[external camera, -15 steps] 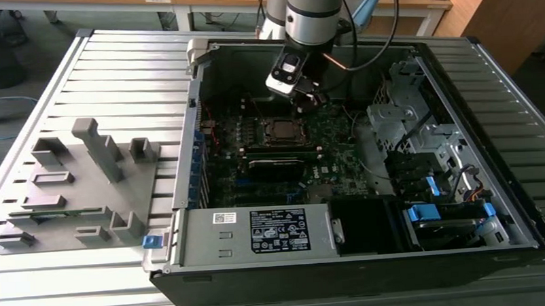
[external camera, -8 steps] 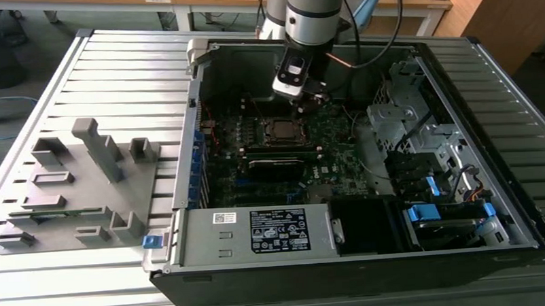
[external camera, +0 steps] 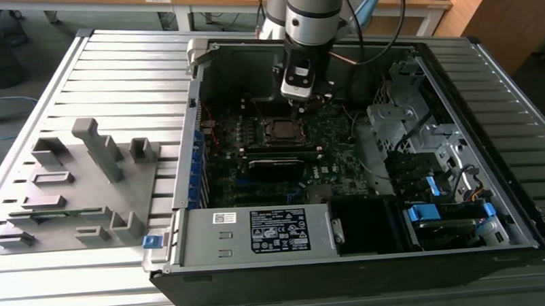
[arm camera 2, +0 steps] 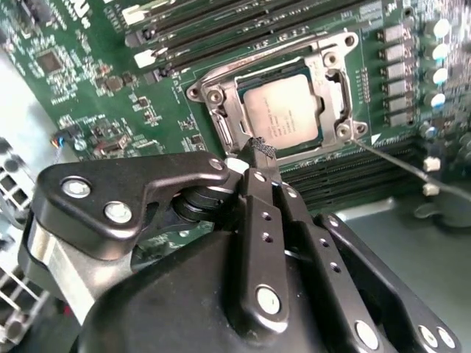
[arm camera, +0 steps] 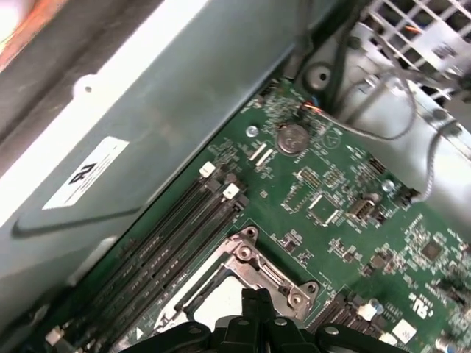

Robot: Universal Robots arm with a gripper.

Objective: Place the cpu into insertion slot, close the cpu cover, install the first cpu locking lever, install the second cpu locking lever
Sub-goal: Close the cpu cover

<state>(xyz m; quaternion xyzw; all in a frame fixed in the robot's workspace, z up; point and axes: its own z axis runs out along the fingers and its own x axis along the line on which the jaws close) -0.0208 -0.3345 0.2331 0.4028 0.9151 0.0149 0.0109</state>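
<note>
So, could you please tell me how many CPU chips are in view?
1: the cpu lies on the motherboard, framed by the cpu cover, close to the gripper. Others could be hidden.

Soft, even light brightens the ribbed tabletop (external camera: 115, 70) in the exterior view, while the case floor (external camera: 336, 134) beneath the hand (external camera: 300, 106) sits dim. In the second wrist view the cpu (arm camera 2: 283, 110) just ahead of the hand gleams pale. In the first wrist view the case wall (arm camera: 147, 95) far from the hand looks washed out.
</note>
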